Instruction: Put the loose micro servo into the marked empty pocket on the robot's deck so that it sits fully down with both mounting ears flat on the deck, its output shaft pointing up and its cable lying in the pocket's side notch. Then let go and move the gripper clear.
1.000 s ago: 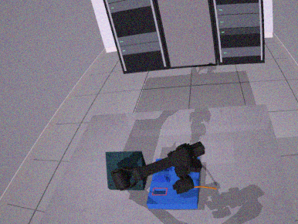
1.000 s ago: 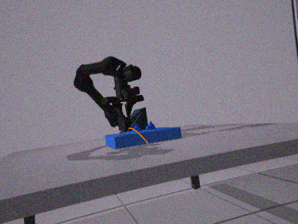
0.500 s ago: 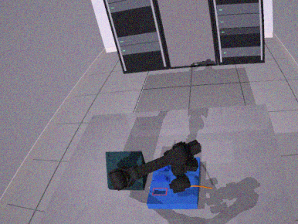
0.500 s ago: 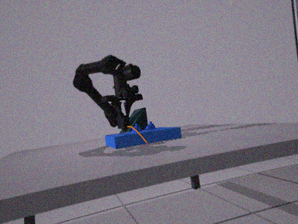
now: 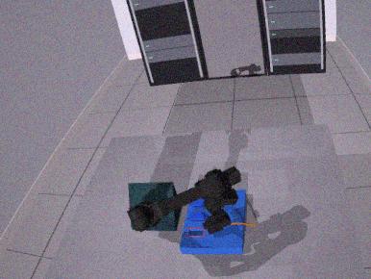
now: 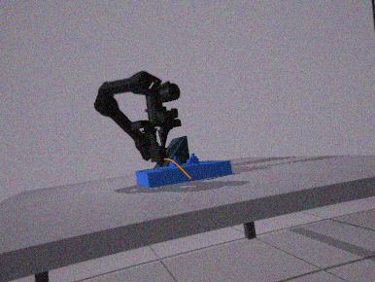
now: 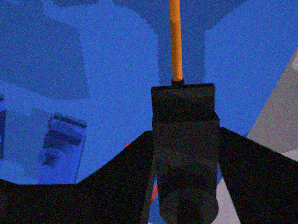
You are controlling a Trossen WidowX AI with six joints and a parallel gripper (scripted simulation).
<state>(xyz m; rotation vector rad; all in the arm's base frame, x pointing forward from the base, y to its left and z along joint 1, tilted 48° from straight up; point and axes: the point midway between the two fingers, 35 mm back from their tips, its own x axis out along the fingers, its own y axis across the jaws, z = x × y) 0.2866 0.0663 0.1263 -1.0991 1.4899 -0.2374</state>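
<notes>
The loose micro servo (image 7: 185, 160) is a black block with an orange cable (image 5: 244, 224) (image 6: 179, 166) (image 7: 176, 45). My gripper (image 6: 162, 158) (image 7: 184, 137) is shut on its sides and holds it a little above the blue deck (image 5: 218, 248) (image 6: 204, 172) (image 7: 117, 75). The servo's rounded boss faces the wrist camera at the lower end of that view; the cable leaves the other end and hangs over the deck's edge. The red outline (image 5: 196, 228) (image 7: 154, 194) around the pocket lies beside the held servo, mostly hidden by finger and servo in the wrist view. The side notch is not discernible.
A blue servo-like part (image 7: 65, 150) stands on the deck, left in the wrist view. Raised blue parts (image 6: 192, 159) show in the exterior view. A dark teal box (image 5: 168, 222) (image 6: 180, 147) stands beside the deck. Server racks (image 5: 168, 43) stand in the background.
</notes>
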